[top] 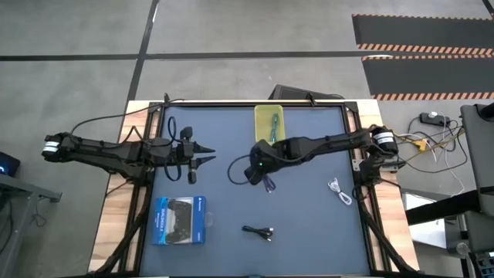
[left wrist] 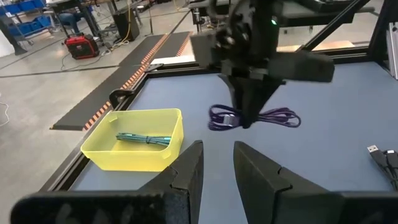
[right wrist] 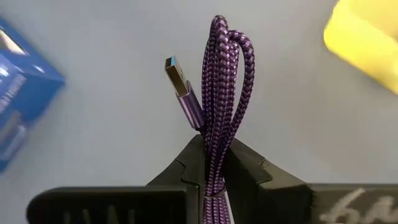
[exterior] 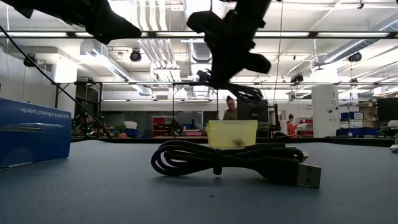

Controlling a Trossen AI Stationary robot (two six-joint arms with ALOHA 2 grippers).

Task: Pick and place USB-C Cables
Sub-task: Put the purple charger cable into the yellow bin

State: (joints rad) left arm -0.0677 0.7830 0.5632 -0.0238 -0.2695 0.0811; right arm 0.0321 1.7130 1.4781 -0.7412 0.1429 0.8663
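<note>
My right gripper (top: 262, 174) is over the table's middle, shut on the purple USB-C cable (right wrist: 219, 93), a braided bundle with a metal plug (right wrist: 177, 74). The teal cable (left wrist: 144, 139) lies in the yellow bin (top: 269, 123) at the far edge. The white cable (top: 340, 190) lies on the table at the right. The black cable (top: 258, 231) lies near the front and shows close in the low view (exterior: 236, 163). My left gripper (left wrist: 214, 165) is open and empty at the table's left (top: 202, 154). My right gripper pinches the purple cable's folded bundle near its middle (right wrist: 215, 163) between its two fingers, several strands together. The fingers (left wrist: 252, 102) point down from above and lie across the bundle. The bundle hangs about level, lifted clear of the table (exterior: 239, 90).
A blue flat box (top: 179, 220) lies at the front left and shows in the low view (exterior: 31, 130). People stand in the room beyond the table's far edge (exterior: 231, 109).
</note>
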